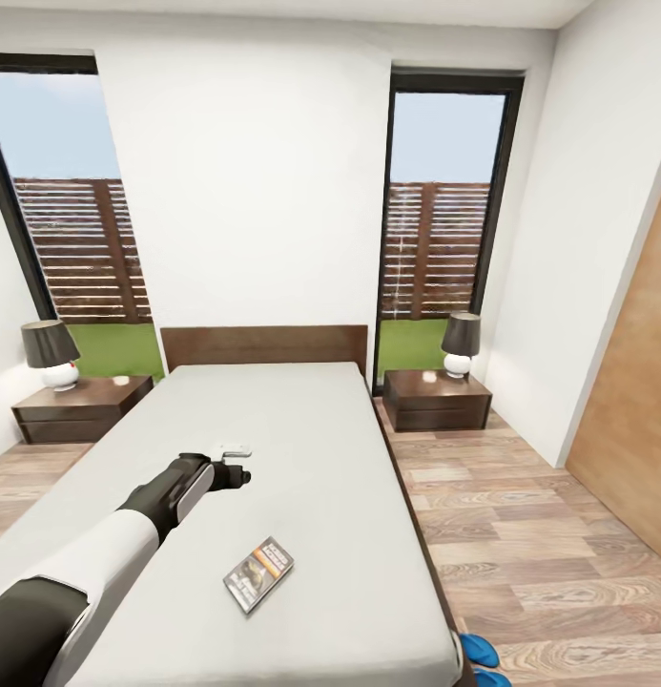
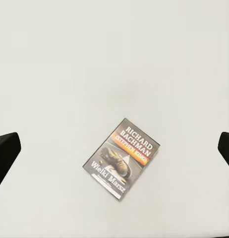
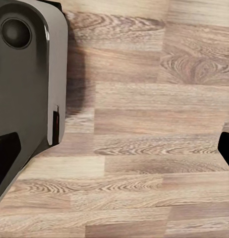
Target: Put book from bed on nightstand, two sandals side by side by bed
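One book (image 1: 258,573), two nightstands (image 1: 80,408), two sandals (image 1: 479,650)

The bed (image 1: 301,448) fills the centre of the head view, its light-grey mattress running from the dark-brown headboard down to the lower edge; the book (image 1: 258,573) lies flat on it in the lower middle, turned at an angle. Two nightstands stand on the wood-plank floor (image 1: 540,534): the left nightstand (image 1: 77,408) at mid left carries a lamp (image 1: 51,354), the right nightstand (image 1: 437,399) right of centre carries another lamp (image 1: 460,344). Two blue sandals (image 1: 483,658) lie on the floor at the bed's lower right corner
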You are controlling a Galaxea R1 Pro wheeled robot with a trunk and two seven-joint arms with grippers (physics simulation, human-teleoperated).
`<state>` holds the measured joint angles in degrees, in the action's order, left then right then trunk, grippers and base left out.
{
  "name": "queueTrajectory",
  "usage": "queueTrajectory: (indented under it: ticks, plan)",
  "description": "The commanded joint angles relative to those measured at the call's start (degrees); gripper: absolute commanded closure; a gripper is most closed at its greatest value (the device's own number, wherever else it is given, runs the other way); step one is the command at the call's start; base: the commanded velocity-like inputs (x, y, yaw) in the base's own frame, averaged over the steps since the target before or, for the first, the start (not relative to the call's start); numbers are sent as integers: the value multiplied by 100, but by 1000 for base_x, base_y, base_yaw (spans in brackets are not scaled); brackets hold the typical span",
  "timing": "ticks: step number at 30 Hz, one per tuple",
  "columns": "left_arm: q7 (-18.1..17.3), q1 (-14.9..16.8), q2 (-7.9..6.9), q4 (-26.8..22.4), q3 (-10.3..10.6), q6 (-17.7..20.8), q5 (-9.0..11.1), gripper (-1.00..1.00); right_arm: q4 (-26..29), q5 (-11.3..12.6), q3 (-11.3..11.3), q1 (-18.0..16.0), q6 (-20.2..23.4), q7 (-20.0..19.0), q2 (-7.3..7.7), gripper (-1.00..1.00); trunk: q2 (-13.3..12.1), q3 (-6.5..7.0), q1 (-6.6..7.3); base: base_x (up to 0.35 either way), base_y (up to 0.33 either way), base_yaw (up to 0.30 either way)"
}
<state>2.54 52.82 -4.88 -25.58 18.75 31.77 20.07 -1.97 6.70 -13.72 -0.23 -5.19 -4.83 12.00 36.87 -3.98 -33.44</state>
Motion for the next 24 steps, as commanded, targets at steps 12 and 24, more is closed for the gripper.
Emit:
queueTrajectory:
  ticks: [12,24]
  plan:
    - [11,1,-11,-7,41,27,57,-100,-12,57,-43,-3,-34,-27,-49,-100,8,-9,-2,67,-5,0]
    - [9,2,-11,-6,41,24,58,-100,-14,48,-43,-3,-34,-27,-65,-100,8,-9,-2,108,-1,8]
